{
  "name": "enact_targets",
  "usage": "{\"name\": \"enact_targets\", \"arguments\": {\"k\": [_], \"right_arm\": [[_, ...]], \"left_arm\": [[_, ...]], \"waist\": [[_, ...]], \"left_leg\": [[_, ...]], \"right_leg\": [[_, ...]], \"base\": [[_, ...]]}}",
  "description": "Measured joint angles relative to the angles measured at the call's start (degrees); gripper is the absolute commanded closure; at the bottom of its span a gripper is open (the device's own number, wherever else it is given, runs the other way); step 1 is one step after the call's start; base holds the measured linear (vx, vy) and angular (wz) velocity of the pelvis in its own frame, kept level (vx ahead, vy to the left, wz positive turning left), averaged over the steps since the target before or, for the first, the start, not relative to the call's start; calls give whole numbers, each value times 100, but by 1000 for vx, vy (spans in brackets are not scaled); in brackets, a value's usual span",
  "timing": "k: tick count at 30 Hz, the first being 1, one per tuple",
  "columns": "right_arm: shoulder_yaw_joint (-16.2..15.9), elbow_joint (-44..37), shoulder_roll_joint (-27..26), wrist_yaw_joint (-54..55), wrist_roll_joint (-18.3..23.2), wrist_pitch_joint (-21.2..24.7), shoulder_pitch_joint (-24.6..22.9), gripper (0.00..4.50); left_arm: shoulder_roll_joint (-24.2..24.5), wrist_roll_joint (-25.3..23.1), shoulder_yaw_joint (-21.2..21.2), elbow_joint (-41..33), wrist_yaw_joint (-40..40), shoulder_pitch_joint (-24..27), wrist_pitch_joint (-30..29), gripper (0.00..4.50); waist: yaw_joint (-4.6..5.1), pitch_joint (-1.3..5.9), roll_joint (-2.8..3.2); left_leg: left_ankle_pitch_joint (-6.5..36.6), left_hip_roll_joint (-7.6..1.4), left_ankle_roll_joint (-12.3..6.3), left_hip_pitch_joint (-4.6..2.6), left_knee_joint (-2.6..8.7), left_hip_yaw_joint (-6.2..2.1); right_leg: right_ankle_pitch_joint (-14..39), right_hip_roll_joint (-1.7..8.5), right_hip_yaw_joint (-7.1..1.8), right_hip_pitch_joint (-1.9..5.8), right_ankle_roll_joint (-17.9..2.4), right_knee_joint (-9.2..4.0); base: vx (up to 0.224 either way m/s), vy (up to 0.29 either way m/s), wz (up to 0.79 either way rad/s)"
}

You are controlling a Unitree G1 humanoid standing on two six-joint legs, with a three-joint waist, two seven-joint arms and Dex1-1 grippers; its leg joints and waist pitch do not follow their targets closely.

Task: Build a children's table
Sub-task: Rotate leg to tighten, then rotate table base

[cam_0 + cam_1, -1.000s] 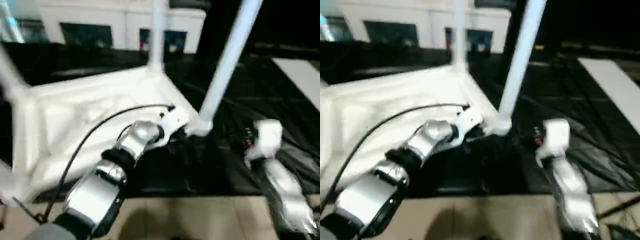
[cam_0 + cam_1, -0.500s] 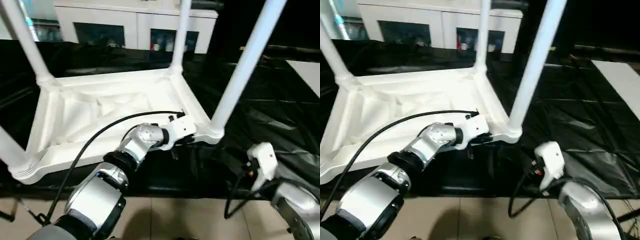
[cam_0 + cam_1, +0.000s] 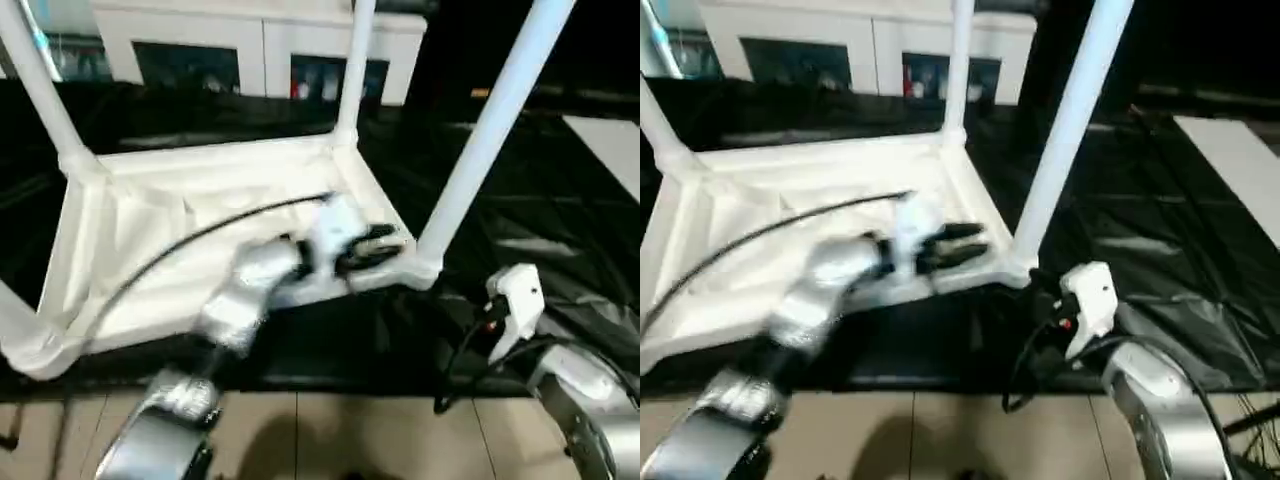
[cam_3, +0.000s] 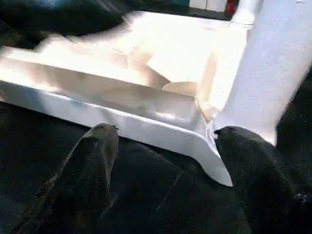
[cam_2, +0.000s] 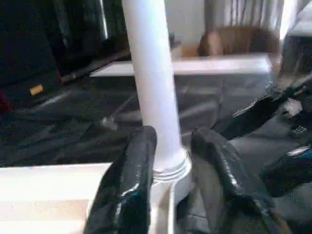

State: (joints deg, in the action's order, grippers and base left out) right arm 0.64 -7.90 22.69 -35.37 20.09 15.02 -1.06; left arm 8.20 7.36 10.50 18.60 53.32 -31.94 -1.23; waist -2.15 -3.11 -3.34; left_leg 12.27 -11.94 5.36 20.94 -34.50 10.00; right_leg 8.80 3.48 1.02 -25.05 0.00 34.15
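The children's table lies upside down on a black sheet, its ribbed white tabletop point(image 3: 130, 215) facing up. White tube legs stand in the corner sockets: near right leg point(image 3: 490, 130), far right leg point(image 3: 355, 70), far left leg point(image 3: 40, 90). My left gripper point(image 3: 375, 245) hovers over the tabletop's near right rim. In the left wrist view its black fingers point(image 5: 136, 161) stand open on either side of that leg's base point(image 5: 161, 146). My right gripper point(image 4: 168, 134) is open, low on the sheet just off the same corner point(image 4: 209, 161); its wrist point(image 3: 515, 300) sits right of the leg.
A white cabinet point(image 3: 250, 40) with dark glass doors runs along the back. The black sheet point(image 3: 560, 220) spreads to the right, with a white panel point(image 3: 610, 140) at the far right. Tiled floor point(image 3: 350, 430) lies at the near edge.
My left gripper has opened and risen from the tabletop's near rim, its arm blurred by motion. The right arm has moved sideways.
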Motion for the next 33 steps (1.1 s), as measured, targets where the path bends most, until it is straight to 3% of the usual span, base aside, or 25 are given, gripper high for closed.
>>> {"name": "enact_targets", "arguments": {"k": [4, 10, 12, 15, 18, 24, 28, 33], "right_arm": [[-166, -23, 110, -289, 15, 124, 90, 93], [-260, 5, 171, -438, 11, 179, 140, 93], [-265, 29, 166, -440, 8, 179, 147, 93], [-291, 192, 151, -441, -20, 161, 243, 93], [-291, 239, 121, -439, -46, 114, 304, 93], [-338, 402, 20, -425, -65, 35, 334, 93], [-341, 482, -138, -275, -178, -113, 335, 93], [-321, 623, -236, -57, -258, -224, 393, 93]], "left_arm": [[1434, 431, -34, -1615, 901, 861, -1151, 289], [2406, 420, 59, -2434, 1396, 1792, -2057, 289], [2470, 425, 59, -2546, 1382, 1878, -2257, 289], [2486, 44, 56, -2635, 722, 1904, -2668, 289], [2574, -522, 43, -2230, 8, 1884, -2842, 289], [2462, -864, -7, -1892, -850, 1585, -2991, 289], [2269, -1231, -137, -1435, -1598, 1443, -2700, 289], [1932, -1299, -399, -1306, -2375, 1437, -2307, 289]], "waist": [[47, 5, -7], [-18, 8, -53], [-30, 9, -61], [-8, 26, -89], [25, 34, -110], [18, 26, -158], [17, 23, -159], [-8, 25, -170]], "left_leg": [[4, -1, 27, -26, 6, -6], [3, 3, 33, -44, 3, 0], [3, 5, 34, -42, 2, 0], [1, 5, 37, -46, 2, 0], [-2, 2, 43, -41, 4, -8], [-10, 4, 58, -44, 2, -19], [-11, 6, 59, -41, -1, -30], [-11, 6, 59, -36, -13, -36]], "right_leg": [[2, -6, -3, 7, 4, 10], [14, -3, -13, 14, 22, 19], [13, -3, -18, 15, 22, 19], [14, -4, -20, 17, 23, 32], [29, -11, -17, 15, 49, 46], [31, -11, -15, 12, 52, 71], [31, -12, -11, 12, 52, 73], [28, -12, -9, 9, 48, 74]], "base": [[0, 0, 0], [0, 0, 0], [0, 0, 0], [0, 0, 0], [0, 0, 0], [0, 0, 0], [0, 0, 0], [0, 0, 0]]}}
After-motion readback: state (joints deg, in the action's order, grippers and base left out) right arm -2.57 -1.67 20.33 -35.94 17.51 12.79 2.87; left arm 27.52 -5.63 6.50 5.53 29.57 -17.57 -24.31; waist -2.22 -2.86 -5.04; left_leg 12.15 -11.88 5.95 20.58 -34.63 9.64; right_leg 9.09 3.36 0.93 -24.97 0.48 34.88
